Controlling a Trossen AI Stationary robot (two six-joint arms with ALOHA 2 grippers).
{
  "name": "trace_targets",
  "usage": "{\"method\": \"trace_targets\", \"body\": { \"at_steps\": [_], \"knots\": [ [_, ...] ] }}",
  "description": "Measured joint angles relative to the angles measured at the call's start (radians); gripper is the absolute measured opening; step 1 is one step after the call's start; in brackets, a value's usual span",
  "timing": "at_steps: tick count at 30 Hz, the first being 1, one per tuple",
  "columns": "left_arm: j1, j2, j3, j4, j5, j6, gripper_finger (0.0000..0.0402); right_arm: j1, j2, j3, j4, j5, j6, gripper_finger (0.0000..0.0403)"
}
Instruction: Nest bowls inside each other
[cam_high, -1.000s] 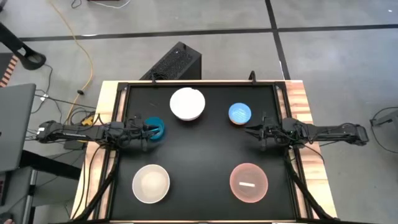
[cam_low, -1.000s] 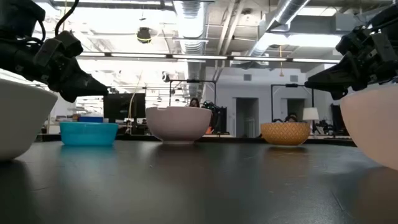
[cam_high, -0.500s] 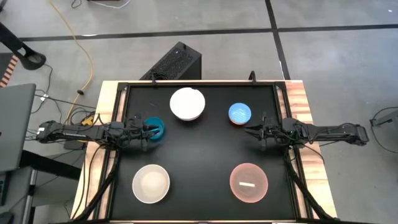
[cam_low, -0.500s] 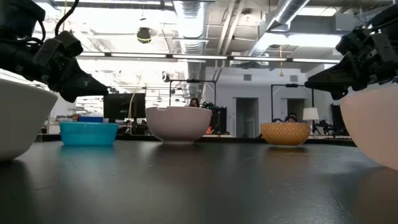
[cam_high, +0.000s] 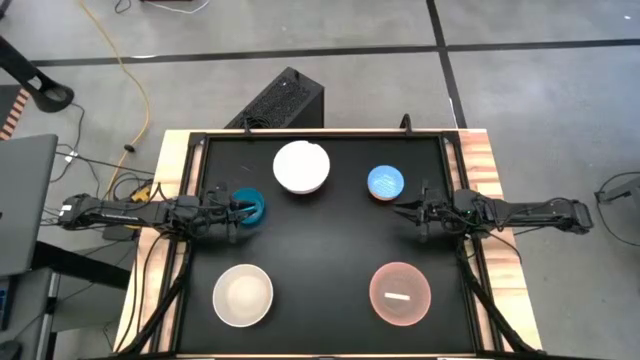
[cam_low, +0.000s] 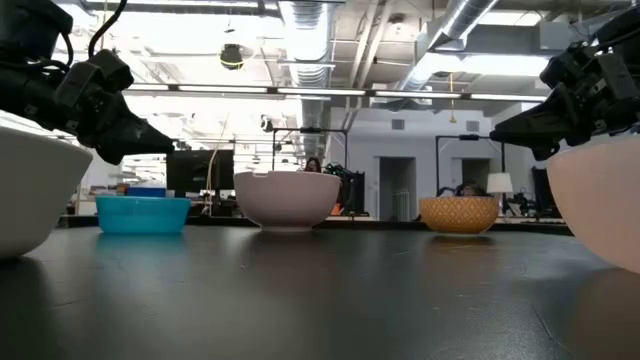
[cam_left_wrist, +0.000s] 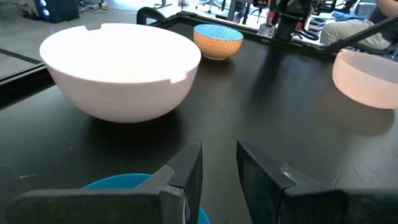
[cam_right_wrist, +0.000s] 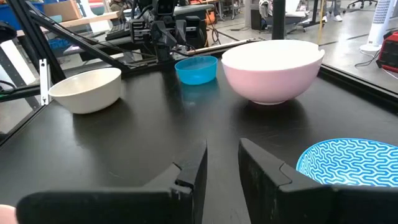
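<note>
Five bowls stand apart, each on its base, on the black table. The white bowl (cam_high: 301, 167) and the small light blue bowl (cam_high: 386, 183), reddish outside (cam_left_wrist: 217, 42), are at the far side. The cream bowl (cam_high: 243, 295) and the translucent pink bowl (cam_high: 400, 294) are at the near side, and the small teal bowl (cam_high: 248, 206) is at the left. My left gripper (cam_high: 243, 210) hovers level over the teal bowl's rim (cam_left_wrist: 121, 184), open by a narrow gap (cam_left_wrist: 219, 168). My right gripper (cam_high: 400, 211) hovers level just near of the light blue bowl (cam_right_wrist: 348, 163), open by a narrow gap (cam_right_wrist: 222, 165). Neither holds anything.
A raised black frame (cam_high: 320, 135) runs around the table, with wooden strips (cam_high: 490, 160) outside it at left and right. Bare black table (cam_high: 320, 240) lies between the two grippers. A black box (cam_high: 280, 100) stands on the floor beyond the far edge.
</note>
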Motion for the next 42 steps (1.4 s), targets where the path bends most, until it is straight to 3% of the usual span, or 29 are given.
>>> {"method": "trace_targets", "body": {
  "at_steps": [27, 32, 38, 42],
  "knots": [
    [0.0, 0.0, 0.0, 0.0, 0.0, 0.0, 0.0088, 0.0, 0.0, 0.0, 0.0, 0.0, 0.0, 0.0108],
    [0.0, 0.0, 0.0, 0.003, 0.0, -0.009, 0.0088, -0.007, 0.0, 0.0, 0.026, 0.017, -0.072, 0.0108],
    [0.0, 0.0, -0.001, 0.007, 0.0, -0.174, 0.0088, -0.007, 0.0, 0.0, 0.162, 0.019, 0.102, 0.0108],
    [0.0, 0.0, -0.001, 0.009, -0.005, -0.289, 0.0088, -0.012, 0.0, 0.0, 0.237, 0.102, 0.222, 0.0108]
  ]
}}
